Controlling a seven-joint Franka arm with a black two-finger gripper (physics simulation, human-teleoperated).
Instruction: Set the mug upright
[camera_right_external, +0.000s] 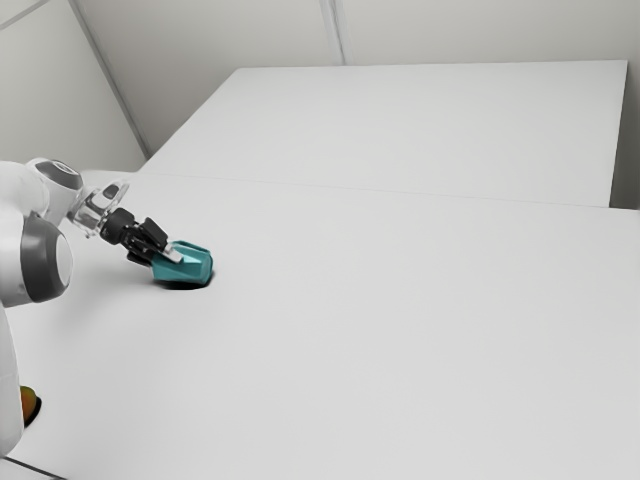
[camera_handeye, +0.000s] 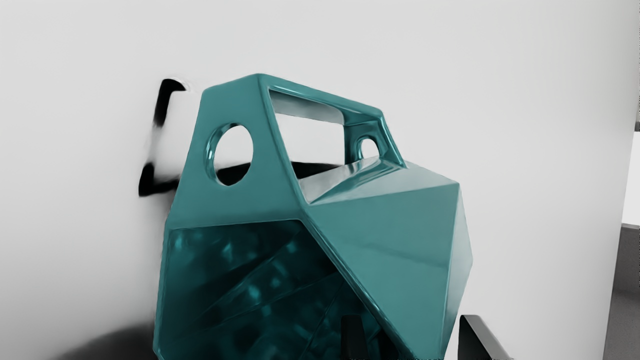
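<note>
A teal, faceted mug lies on its side on the white table, and the black gripper reaches its near end from the exterior view's left. In the wrist view the dark mouth of the mug faces my hand, with the angular, holed handle standing out beyond the body. The gripper is open there, its fingers well apart: one overlaps the mouth, the other stands just outside the faceted wall. A slim gap shows between that outer finger and the wall. The lower end of the mug is cut off from sight.
On the white table, a small orange and green object sits beside the arm's base at the exterior view's lower left. The table's far edge runs in front of pale walls.
</note>
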